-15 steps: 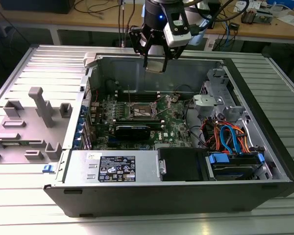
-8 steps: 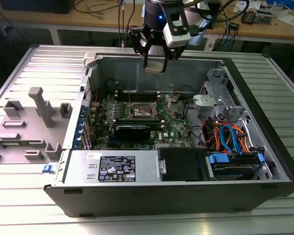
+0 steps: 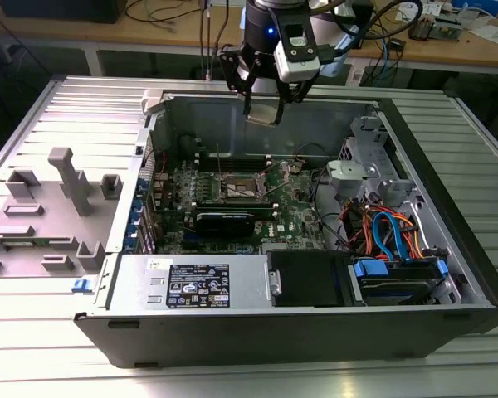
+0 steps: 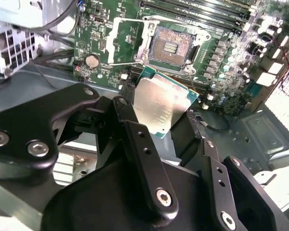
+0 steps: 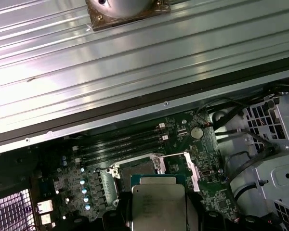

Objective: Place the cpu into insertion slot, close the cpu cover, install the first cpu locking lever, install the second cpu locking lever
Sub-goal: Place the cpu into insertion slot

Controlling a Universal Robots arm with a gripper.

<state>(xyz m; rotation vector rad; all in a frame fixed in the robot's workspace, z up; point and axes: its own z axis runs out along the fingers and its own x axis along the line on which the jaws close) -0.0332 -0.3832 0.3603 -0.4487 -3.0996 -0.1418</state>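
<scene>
- While the cpu (image 4: 164, 103) hangs in the air, what has it?
- The fingers (image 4: 183, 137) pinch it by opposite edges, its silver top facing the wrist cameras, up over the open computer case (image 3: 232, 340).
- And the insertion slot (image 4: 171, 46)?
- It's bare, on the green motherboard (image 4: 89, 36) beyond the fingertips, well apart from the chip. The cpu cover (image 4: 113, 43) lies swung open just beside it.
- Farther out?
- Memory slots (image 4: 197, 12) run past the socket. The case rests on a ribbed metal counter (image 3: 66, 356).

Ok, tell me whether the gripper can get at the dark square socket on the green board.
Probably yes: the gripper holds the silver-grey square chip above the case, and the dark square socket lies uncovered, its silver frame cover swung aside.
</scene>
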